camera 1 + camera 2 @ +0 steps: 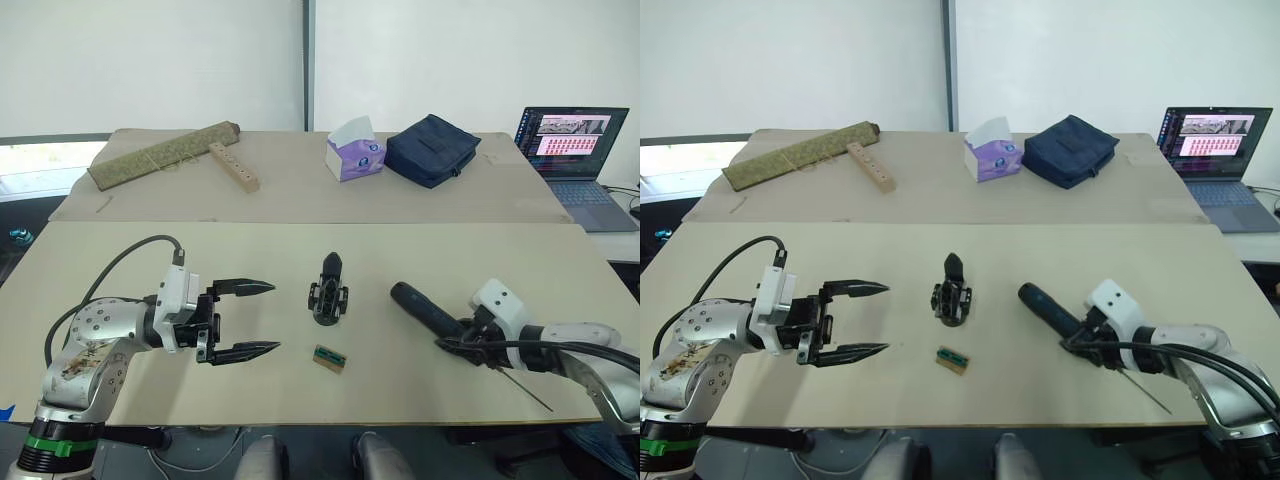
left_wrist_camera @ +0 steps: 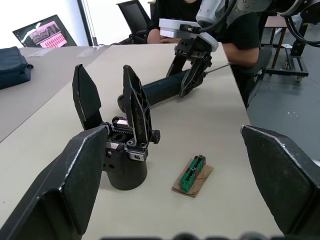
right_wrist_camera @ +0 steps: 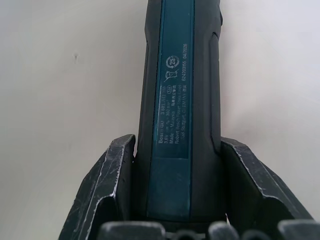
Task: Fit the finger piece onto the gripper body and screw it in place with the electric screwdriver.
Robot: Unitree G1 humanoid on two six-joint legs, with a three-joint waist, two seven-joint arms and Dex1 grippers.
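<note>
The gripper body (image 1: 328, 292) stands upright mid-table. In the left wrist view, two black pointed fingers (image 2: 135, 107) rise from it side by side. I cannot tell which of them is the finger piece. My left gripper (image 1: 272, 318) hangs open just left of the body, tips pointing at it, with nothing between its fingers. The electric screwdriver (image 1: 424, 309) lies slanted to the right of the body. Its thin metal bit (image 1: 526, 391) points toward the table's front right edge. My right gripper (image 1: 462, 338) is opening around the screwdriver's barrel, a finger on each side.
A small green block (image 1: 330, 357) on a brown card lies in front of the gripper body. On the far table sit a rolled mat (image 1: 165, 155), a holed wooden strip (image 1: 234, 165), a tissue box (image 1: 354, 152), a dark blue bag (image 1: 432, 148) and a laptop (image 1: 570, 140). A person (image 2: 240, 30) sits beyond the right arm.
</note>
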